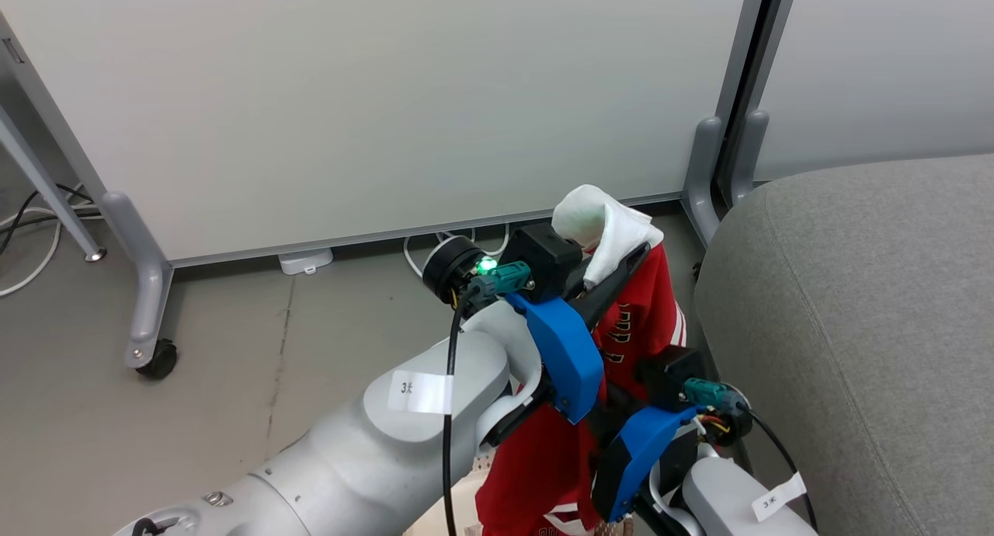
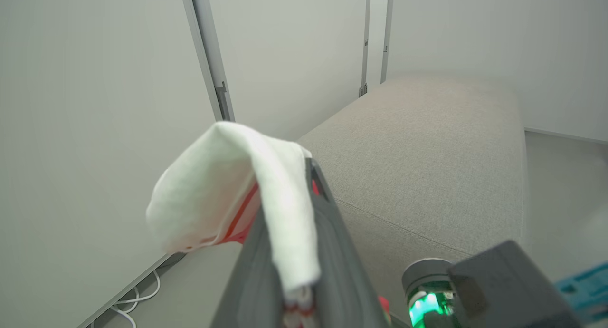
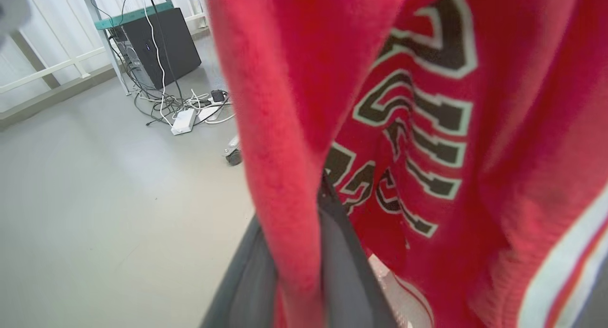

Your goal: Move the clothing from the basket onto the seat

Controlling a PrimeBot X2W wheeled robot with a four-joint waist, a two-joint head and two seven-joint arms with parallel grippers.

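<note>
You are in the carry step: the red jersey (image 1: 644, 318) is up in the air between both hands, beside the rounded left edge of the grey sofa (image 1: 854, 326) and not yet over it. None of it rests on the seat.

Your left hand (image 1: 629, 260) is the higher of the 2. It is clenched on the top of the garment, with a white fold (image 1: 602, 221) draped over its fingers and a strip of it pinched between them. From there the jersey hangs straight down over the floor (image 1: 272, 349).

Your right hand (image 3: 297, 233) sits lower, against the hanging cloth. In the right wrist view a red fold runs down between its 2 dark fingers, which press it from either side, so I read it as grasping the jersey partway down, beside the black lettering (image 3: 418, 128).

A pale sliver at the bottom edge of the head view, under the jersey, looks like the basket (image 1: 466, 509). Too little of it shows to tell what is left inside.

The next move, as I judge it, calls for swinging both hands to your right, across the sofa's left edge. Keep the left hand high so the lower hem clears that edge without dragging on the side of the upholstery. Once the cloth hangs above the seat, inside the seam, lower it, and open both hands only when it has settled on the cushion.
</note>
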